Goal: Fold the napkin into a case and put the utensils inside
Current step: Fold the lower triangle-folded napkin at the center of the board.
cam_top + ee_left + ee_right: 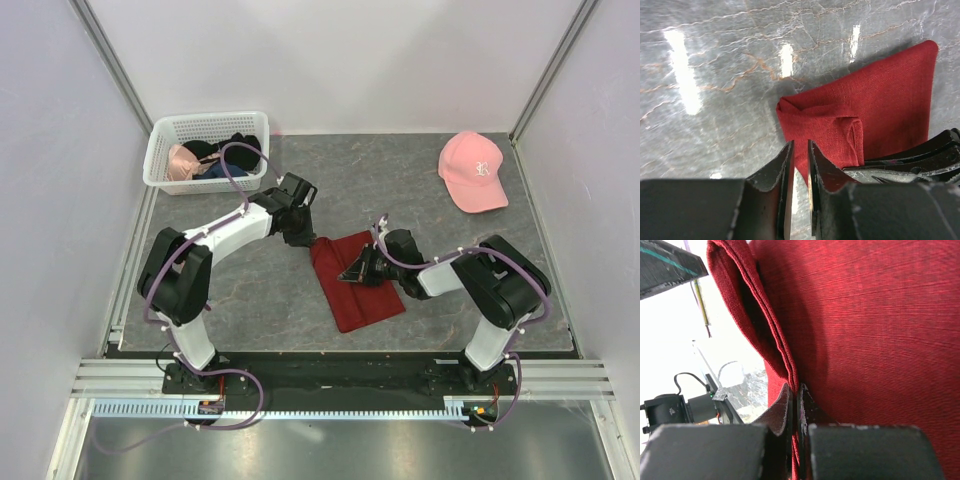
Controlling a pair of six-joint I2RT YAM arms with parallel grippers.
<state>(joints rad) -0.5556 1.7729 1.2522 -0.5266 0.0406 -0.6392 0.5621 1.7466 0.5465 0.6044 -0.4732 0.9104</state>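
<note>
Grey tabletop [420,200]: red napkin [360,295] centre, laundry basket [160,165] and pink cap [472,170] behind

White basket [205,186], pink cap [473,170]

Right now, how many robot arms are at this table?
2. The left arm reaches from the near left to the napkin's far corner; the right arm reaches from the near right to the folded edge at its middle. None seems hidden.

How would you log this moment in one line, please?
napkin: partly folded | right gripper: shut on its folded edge | left gripper: at far corner, grip unclear
</note>
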